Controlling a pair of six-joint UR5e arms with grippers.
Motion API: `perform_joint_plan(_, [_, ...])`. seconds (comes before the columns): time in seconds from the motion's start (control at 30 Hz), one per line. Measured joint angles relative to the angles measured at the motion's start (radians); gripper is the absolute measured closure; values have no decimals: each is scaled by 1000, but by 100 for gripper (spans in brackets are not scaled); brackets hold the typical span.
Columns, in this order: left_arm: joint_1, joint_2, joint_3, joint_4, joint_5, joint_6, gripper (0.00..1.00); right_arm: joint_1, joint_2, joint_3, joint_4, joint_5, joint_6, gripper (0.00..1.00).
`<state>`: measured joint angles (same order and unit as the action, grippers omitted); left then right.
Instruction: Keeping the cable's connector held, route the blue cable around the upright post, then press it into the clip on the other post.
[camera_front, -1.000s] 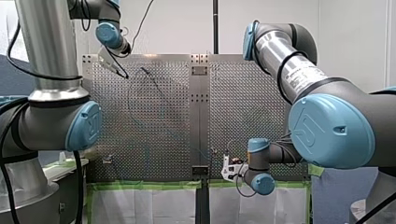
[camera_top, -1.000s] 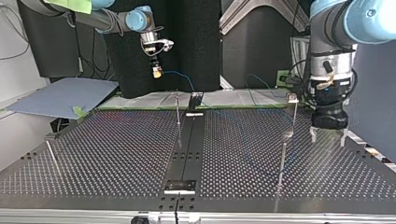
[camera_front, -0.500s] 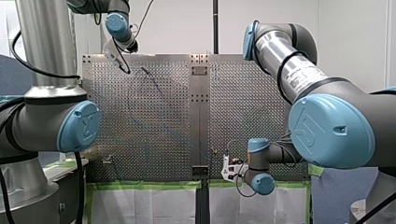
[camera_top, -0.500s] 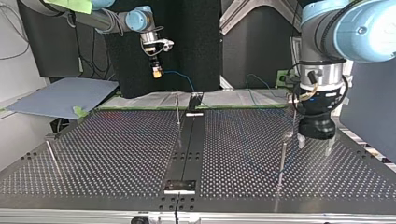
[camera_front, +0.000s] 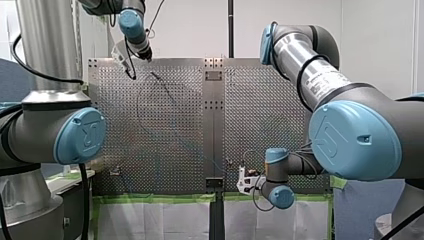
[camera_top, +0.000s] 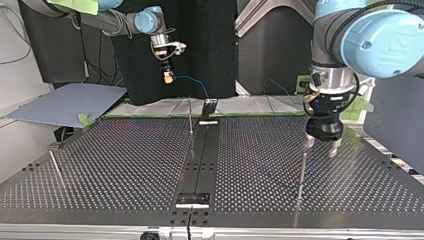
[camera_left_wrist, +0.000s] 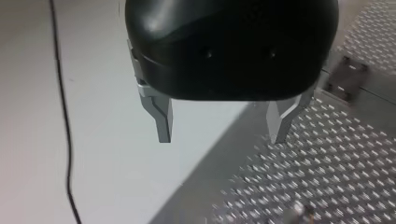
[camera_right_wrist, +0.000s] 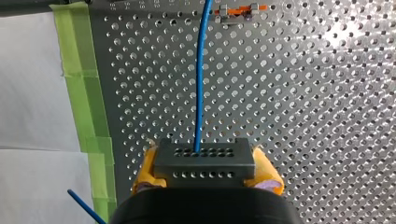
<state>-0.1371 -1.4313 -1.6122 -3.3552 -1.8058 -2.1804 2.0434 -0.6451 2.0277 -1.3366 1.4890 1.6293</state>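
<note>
Since half a second ago, your left gripper (camera_top: 321, 146) slid over right beside the post (camera_top: 302, 172), metal fingers spread, holding nothing. Your right gripper (camera_right_wrist: 206, 173) has its yellow pads clamped on the connector (camera_right_wrist: 204, 161), blue cable (camera_right_wrist: 200, 84) running straight out ahead.

Connector (camera_right_wrist: 204, 161) in right tool (camera_right_wrist: 205, 171); cable (camera_right_wrist: 200, 84) runs ahead over table (camera_right_wrist: 303, 116).

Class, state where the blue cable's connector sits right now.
In the right wrist view, the connector sits between my right gripper's yellow pads, the blue cable running ahead over the perforated table.
</note>
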Motion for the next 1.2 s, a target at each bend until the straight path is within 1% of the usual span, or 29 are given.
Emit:
perform_joint_plan(0.1, [4, -16, 0, -25, -6, 32, 1, 0, 0, 0, 1, -1, 0, 100])
perform_joint_plan(0.27, [6, -35, 0, -36, -8, 87, 1, 0, 0, 0, 1, -2, 0, 100])
perform_joint_plan(0.7, [14, -55, 1, -14, 4, 217, 1, 0, 0, 0, 0, -2, 0, 100])
perform_joint_plan(0.9, [20, -55, 14, -14, 4, 279, 1, -1, 0, 0, -1, -2, 1, 100])
perform_joint_plan(1.2, [25, -56, 17, -16, -4, 373, 1, -1, 0, 0, -1, -2, 2, 100])
